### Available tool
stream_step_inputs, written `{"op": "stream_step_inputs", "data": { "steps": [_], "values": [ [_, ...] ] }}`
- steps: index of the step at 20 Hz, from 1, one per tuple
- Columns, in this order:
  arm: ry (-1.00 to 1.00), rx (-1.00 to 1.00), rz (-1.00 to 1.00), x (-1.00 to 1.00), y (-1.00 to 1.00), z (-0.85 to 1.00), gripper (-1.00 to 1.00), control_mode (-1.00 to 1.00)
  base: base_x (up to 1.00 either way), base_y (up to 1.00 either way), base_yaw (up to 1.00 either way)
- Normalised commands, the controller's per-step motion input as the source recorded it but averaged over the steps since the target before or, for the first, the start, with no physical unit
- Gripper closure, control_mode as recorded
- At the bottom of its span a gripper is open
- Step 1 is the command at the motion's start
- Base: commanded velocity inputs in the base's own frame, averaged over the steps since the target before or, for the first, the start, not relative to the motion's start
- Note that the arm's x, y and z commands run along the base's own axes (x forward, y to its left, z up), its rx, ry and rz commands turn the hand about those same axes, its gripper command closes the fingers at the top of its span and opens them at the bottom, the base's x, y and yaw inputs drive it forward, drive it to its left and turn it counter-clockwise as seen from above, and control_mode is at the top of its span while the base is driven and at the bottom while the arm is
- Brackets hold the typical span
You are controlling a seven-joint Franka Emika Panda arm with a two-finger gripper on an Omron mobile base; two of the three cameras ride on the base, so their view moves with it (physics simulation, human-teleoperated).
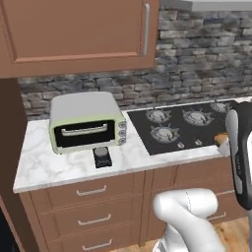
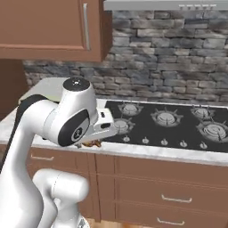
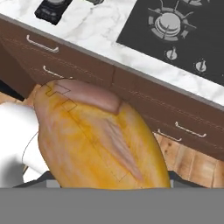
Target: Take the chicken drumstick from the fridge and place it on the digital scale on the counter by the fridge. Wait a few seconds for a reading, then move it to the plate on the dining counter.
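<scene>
The golden-brown chicken drumstick looms large in the hand view and hides the fingertips that grip it. My gripper is shut on it, held in the air off the front edge of the counter, by the stove's near corner. Only a small orange bit of the drumstick peeks past the arm in the left base view. From the right base view, the drumstick pokes out under the gripper. The small black digital scale sits before the toaster oven, well left of the gripper. Fridge, plate and dining counter are out of view.
A pale green toaster oven stands behind the scale. A black gas cooktop is set into the counter on the right. Brown drawers run below, wall cabinets hang above, and a stone backsplash closes the back.
</scene>
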Motion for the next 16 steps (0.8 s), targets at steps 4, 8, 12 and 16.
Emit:
{"op": "stream_step_inputs", "data": {
  "steps": [4,8,12,16],
  "values": [
    [0.0,0.0,0.0,0.0,0.0,0.0,1.0,1.0,0.24,-0.98,-0.53],
    [0.0,0.0,0.0,0.0,0.0,0.0,1.0,1.0,0.53,-1.0,-0.55],
    [0.0,0.0,0.0,0.0,0.0,0.0,1.0,1.0,0.43,-0.89,-0.63],
    [0.0,0.0,0.0,0.0,0.0,0.0,1.0,1.0,0.25,-0.65,-0.74]
  ]
}}
